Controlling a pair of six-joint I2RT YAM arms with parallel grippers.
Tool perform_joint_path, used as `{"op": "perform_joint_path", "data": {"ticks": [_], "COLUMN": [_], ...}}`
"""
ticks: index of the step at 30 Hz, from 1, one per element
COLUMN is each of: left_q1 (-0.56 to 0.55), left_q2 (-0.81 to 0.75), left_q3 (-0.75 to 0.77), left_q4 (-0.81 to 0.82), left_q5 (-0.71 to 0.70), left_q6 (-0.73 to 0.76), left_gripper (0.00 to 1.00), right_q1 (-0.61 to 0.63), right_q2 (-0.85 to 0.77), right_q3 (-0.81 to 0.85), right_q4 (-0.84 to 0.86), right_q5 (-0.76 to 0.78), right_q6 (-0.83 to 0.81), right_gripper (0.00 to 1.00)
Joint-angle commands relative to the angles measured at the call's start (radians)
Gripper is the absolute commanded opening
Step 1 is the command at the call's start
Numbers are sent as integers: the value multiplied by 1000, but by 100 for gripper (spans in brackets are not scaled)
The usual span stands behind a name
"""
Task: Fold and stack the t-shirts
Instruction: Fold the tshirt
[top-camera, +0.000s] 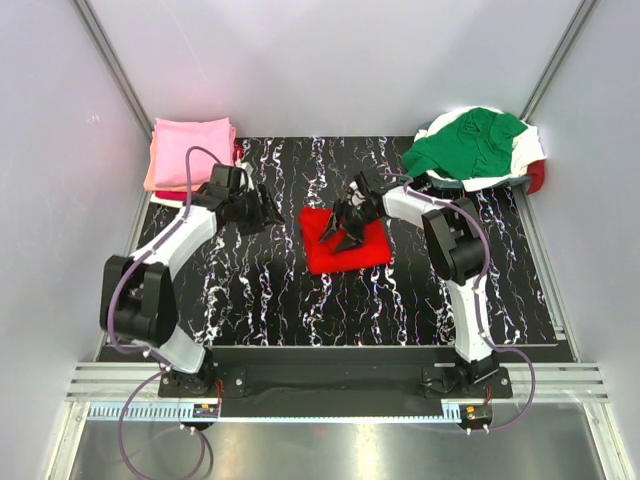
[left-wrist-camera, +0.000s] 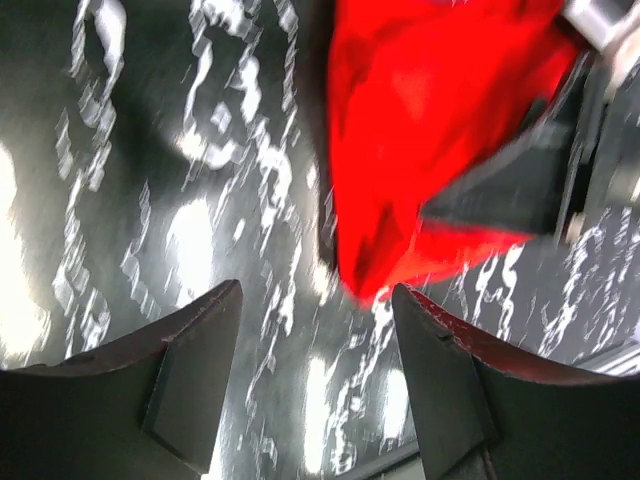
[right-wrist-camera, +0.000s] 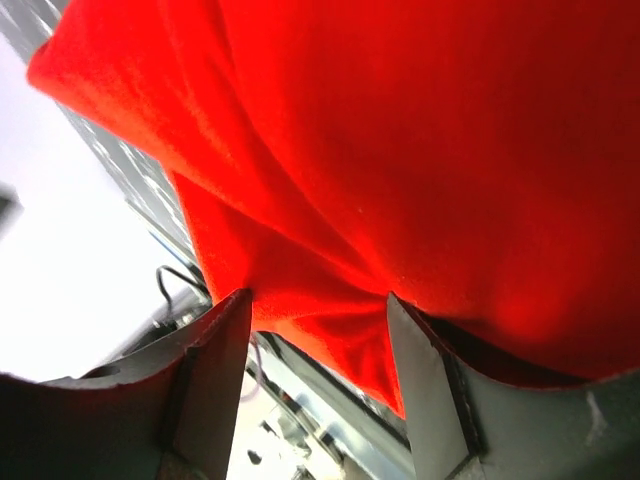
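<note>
The bright red shirt lies folded near the middle of the black-and-white tabletop. The right tool is over it with its fingers spread wide. An edge of the red cloth sits between them and is not pinched. The left tool is just beside the shirt's left side, released, with only tabletop between its fingers. A folded pink shirt rests at the far left corner. A crumpled green shirt lies on a white shirt at the far right corner.
</note>
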Motion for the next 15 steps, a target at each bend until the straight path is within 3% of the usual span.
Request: {"op": "perform_joint_path", "data": {"ticks": [1,7,15], "left_q1": [2,-32,-84], "left_q2": [118,201,282], "left_q3": [12,-28,-13], "left_q4": [212,411,460], "left_q5": [102,159,137], "left_q6": [-51,-126,-148], "left_gripper": [66,65,66], "right_q1": [4,4,4], "right_q2": [-44,-107,-188], "right_q3": [-87,-12,178], "right_q4": [-102,-225,-404], "right_q5": [78,31,32], "right_q6": [-92,-230,-295], "right_gripper": [65,73,79]}}
